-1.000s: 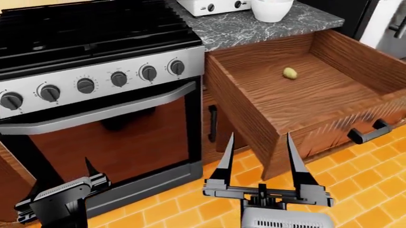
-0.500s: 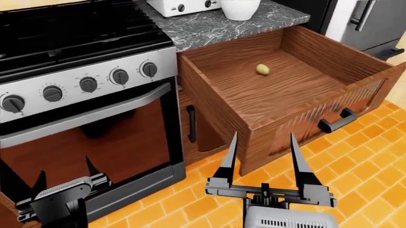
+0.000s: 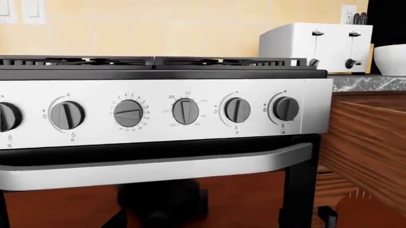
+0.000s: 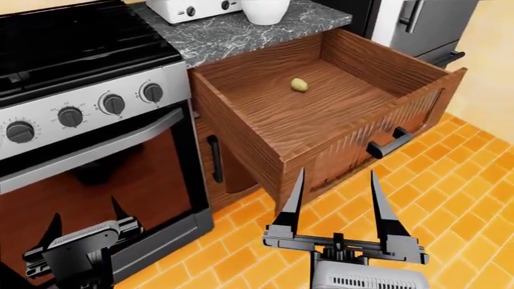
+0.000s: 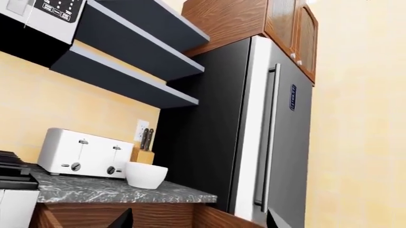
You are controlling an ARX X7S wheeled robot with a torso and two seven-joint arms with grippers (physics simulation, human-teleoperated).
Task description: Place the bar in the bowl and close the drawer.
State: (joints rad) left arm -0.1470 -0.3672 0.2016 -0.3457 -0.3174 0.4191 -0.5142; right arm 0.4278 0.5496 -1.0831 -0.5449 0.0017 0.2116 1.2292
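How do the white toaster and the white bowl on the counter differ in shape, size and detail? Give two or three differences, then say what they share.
Shape: the toaster is boxy, while the bowl is round with a narrower base.
Size: the toaster is clearly wider than the bowl.
Detail: the toaster carries two dark levers and knobs on its side, while the bowl is plain.
Both are glossy white and stand side by side on the grey marbled counter.

The wide reddish-brown wooden drawer [image 4: 337, 114] stands pulled out at one o'clock, open from above, its floor mostly bare. Its tall side walls block entry from the sides. The steel-fronted black stove [image 4: 80, 108] fills eleven o'clock.
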